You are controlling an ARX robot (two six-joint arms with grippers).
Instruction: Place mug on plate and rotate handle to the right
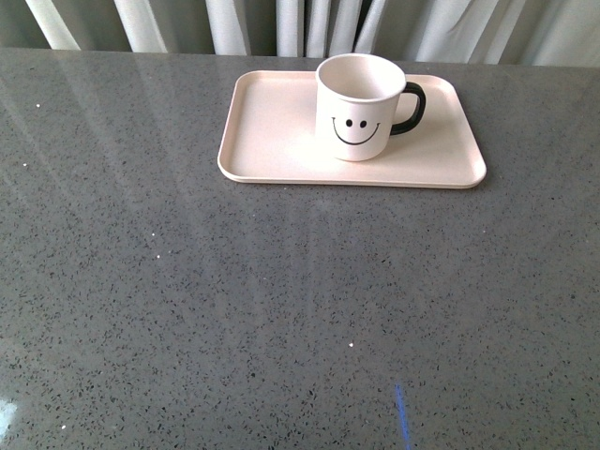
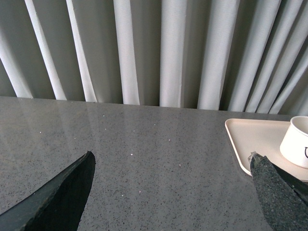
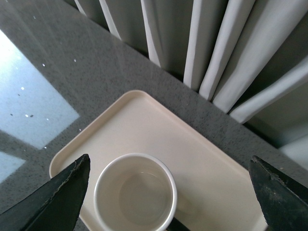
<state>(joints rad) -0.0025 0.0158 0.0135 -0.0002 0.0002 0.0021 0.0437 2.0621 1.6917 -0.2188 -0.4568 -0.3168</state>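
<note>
The white mug (image 1: 359, 105) with a black smiley face stands upright on the pale pink plate (image 1: 272, 131) at the far side of the table. Its black handle (image 1: 412, 108) points right. Neither arm shows in the front view. In the right wrist view I look down into the empty mug (image 3: 135, 192) on the plate (image 3: 202, 159); my right gripper (image 3: 171, 192) hangs open above it, jaws wide apart and touching nothing. My left gripper (image 2: 173, 175) is open over bare table, with the plate's edge (image 2: 240, 139) and the mug (image 2: 297, 142) off to one side.
The grey speckled tabletop (image 1: 281, 309) stretches wide in front of the plate. Pale curtains (image 1: 281, 23) hang along the table's far edge, close behind the plate.
</note>
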